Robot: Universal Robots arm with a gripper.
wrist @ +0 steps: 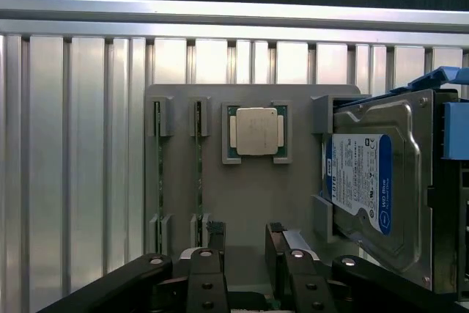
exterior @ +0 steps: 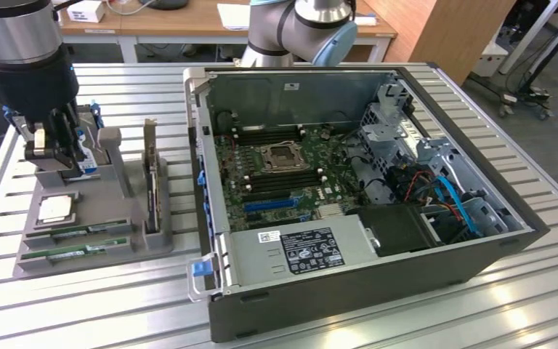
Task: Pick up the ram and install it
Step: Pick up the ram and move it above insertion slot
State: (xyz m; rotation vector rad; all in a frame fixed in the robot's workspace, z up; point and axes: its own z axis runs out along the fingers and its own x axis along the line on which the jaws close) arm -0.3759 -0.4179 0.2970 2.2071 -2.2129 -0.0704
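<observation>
Two green ram sticks stand on edge in slots of the grey holder: one ram stick nearer the holder's edge, the other ram stick beside it. In the exterior view they lie low at the holder's front, ram and ram. My gripper is open with nothing between its fingers, hovering above the holder, apart from the sticks. In the exterior view the gripper hangs over the back of the holder, near the hard drive.
On the holder are a silver CPU, a blue-labelled hard drive and an upright dark expansion card. The open computer case sits at the exterior view's right, its motherboard showing dark memory slots around the CPU socket.
</observation>
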